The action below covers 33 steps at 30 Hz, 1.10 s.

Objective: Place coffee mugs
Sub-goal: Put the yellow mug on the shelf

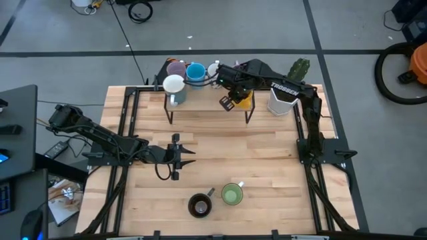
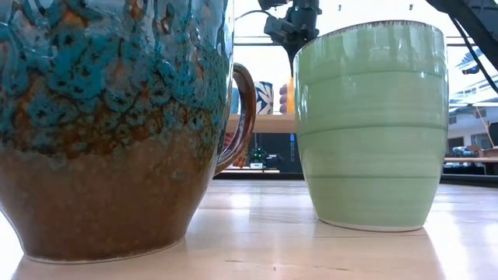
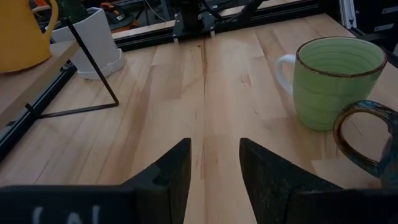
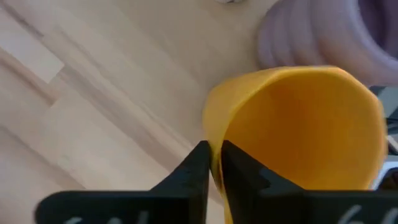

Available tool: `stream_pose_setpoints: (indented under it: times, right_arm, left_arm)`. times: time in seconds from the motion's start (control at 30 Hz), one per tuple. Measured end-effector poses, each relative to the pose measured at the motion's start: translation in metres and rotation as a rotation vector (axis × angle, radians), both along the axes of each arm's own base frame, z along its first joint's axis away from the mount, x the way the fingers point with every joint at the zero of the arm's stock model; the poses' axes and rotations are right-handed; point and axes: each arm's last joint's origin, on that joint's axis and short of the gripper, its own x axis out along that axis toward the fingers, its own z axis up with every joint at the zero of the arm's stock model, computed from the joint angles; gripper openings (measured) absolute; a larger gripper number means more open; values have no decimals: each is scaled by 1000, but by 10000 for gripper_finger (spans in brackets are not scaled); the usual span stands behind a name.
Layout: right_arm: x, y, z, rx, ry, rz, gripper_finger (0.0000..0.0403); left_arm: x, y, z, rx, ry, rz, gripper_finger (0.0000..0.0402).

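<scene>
From above, the right gripper [image 1: 230, 101] holds the orange mug [image 1: 244, 100] on the shelf [image 1: 200, 93]; the left gripper [image 1: 189, 157] waits mid-table. Its wrist view shows spread, empty fingers [image 3: 168, 174] facing the green mug [image 3: 336, 78]. The right wrist view alone shows jaws pinching the orange mug's wall.

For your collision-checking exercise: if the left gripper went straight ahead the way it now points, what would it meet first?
The left gripper faces bare table; the way looks free to the far frame. The green mug sits off to one side.

Two dark jointed arms, white "TROSSEN" lettering on the right arm [image 1: 283, 85], blunt black wedge-shaped fingers [image 3: 166, 177], apparently matte.
</scene>
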Motion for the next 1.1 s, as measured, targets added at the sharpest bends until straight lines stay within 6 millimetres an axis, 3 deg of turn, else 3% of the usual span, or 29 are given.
stream_pose_setpoints:
  times: [0.47,0.63,0.97,1.1]
  right_arm:
    - [0,1,-1,2,7,19,144]
    - [-4,5,7,-1,-15,32,154]
    - [-31,24,43,-127,-84,51,156]
    - [-35,35,36,-213,-8,68,156]
  left_arm:
    - [0,0,0,1,4,0,142]
    - [0,0,-1,2,7,1,142]
    - [-1,0,-2,-12,15,8,142]
    - [-1,0,-2,-19,21,4,142]
